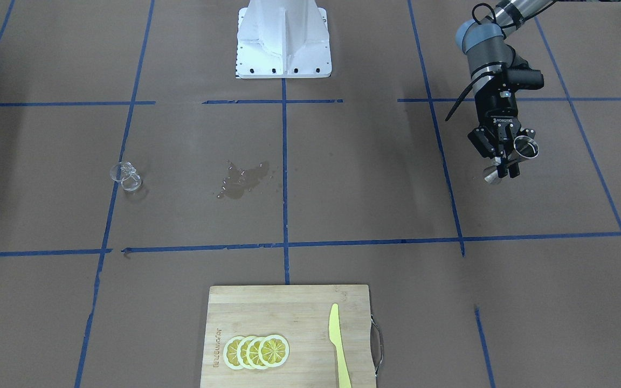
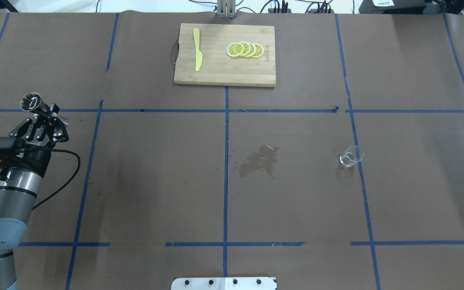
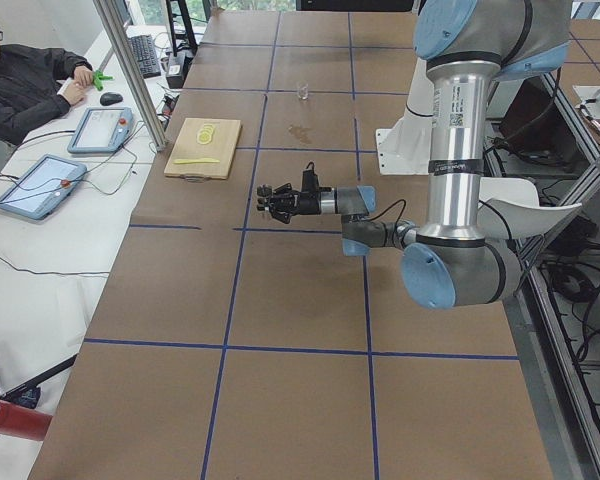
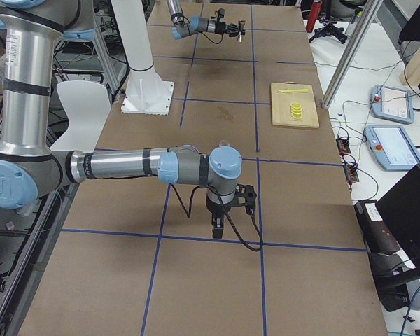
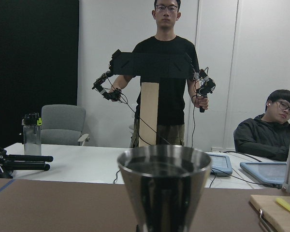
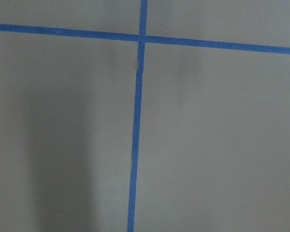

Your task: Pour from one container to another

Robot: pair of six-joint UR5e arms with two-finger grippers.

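Jigger: you've got the steel jigger (image 1: 525, 148) up off the table at the robot's far left. It's polished, hourglass-shaped with a flared round mouth, and tilted.
Left claw: the left gripper (image 1: 506, 161) has its black fingers pinched on the jigger's narrow waist.
Glass: a small clear glass cup (image 2: 351, 156) stands on the brown paper just beside a blue tape line, well apart on the robot's right.
Puddle: a dark, ragged wet patch (image 2: 260, 161) with stray droplets lies between jigger and glass, nearer the glass.
Board: the pale wooden cutting board (image 1: 289, 307) has a metal handle. It carries four overlapping lemon slices (image 1: 256, 351) and, apart from them, a flat yellow knife (image 1: 337, 345).
Right claw: the right gripper (image 4: 218, 231) points down well above the table. You see it only from the side, so I can't tell how its fingers stand.
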